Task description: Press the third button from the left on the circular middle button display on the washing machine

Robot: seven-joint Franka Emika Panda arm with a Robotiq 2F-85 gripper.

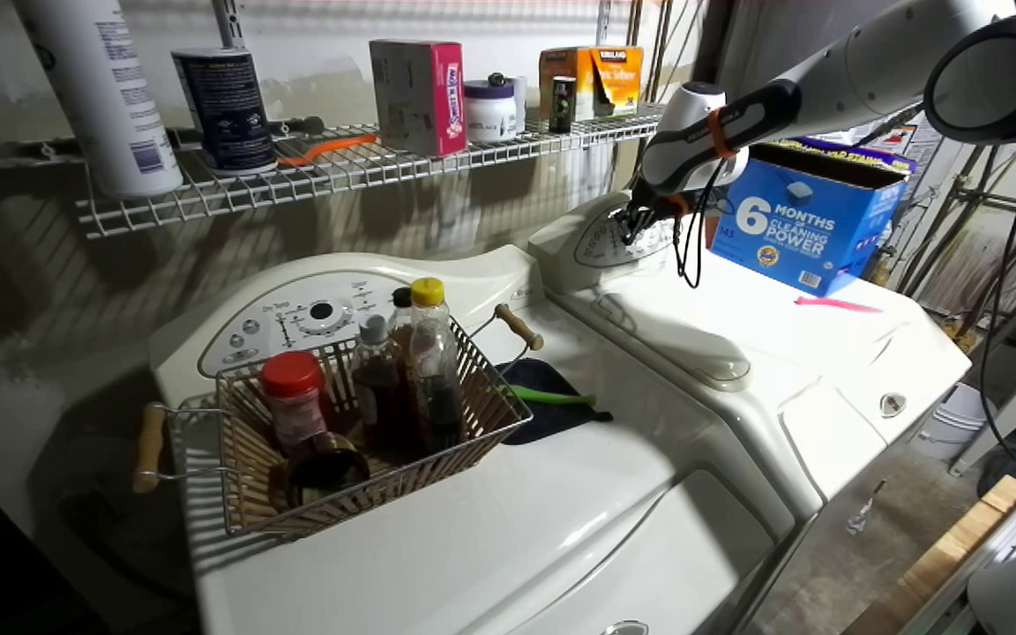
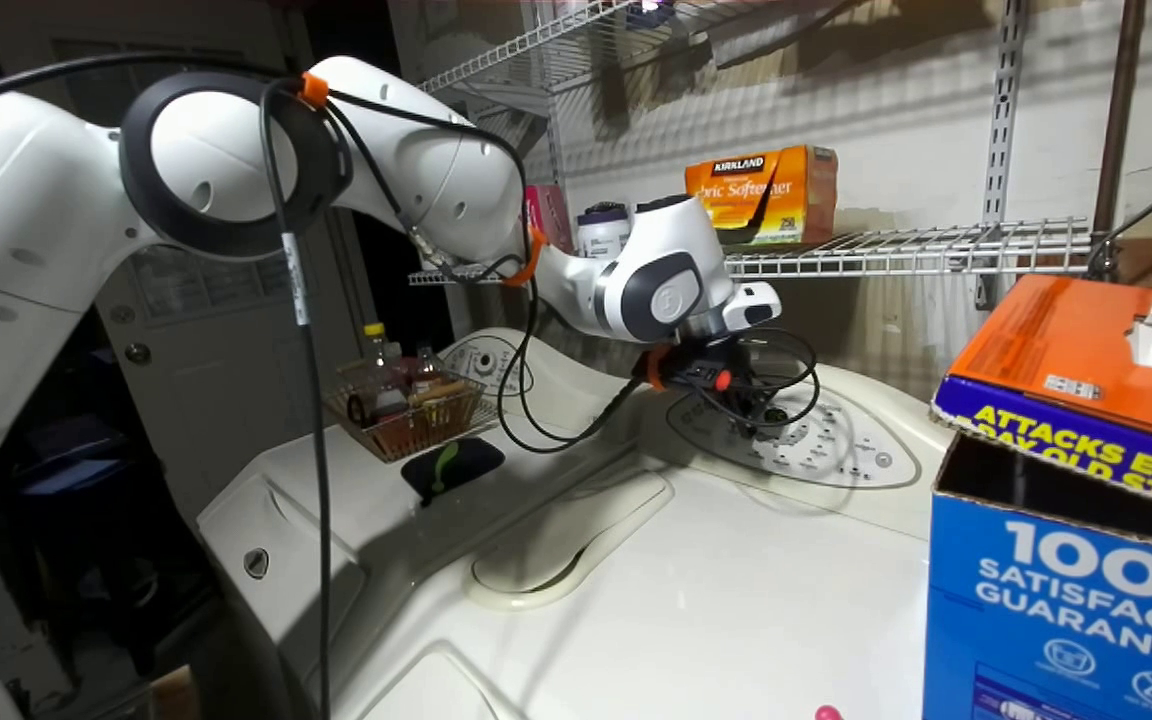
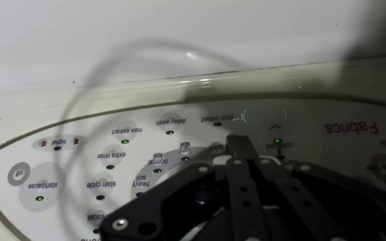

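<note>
Fingers (image 3: 242,147) are together, tips over the button display (image 2: 821,447) at the back of the washing machine (image 2: 736,570); contact cannot be confirmed. Recommended: identify the third button, align on it alone, press straight in.

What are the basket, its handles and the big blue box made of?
The basket: probably metal with a dull shine, from its thin bars and greyish rim. Its handles: likely smooth wood, tan and rounded. The blue box: cardboard, it seems, printed smooth, with thin brown edges around its opening.
</note>
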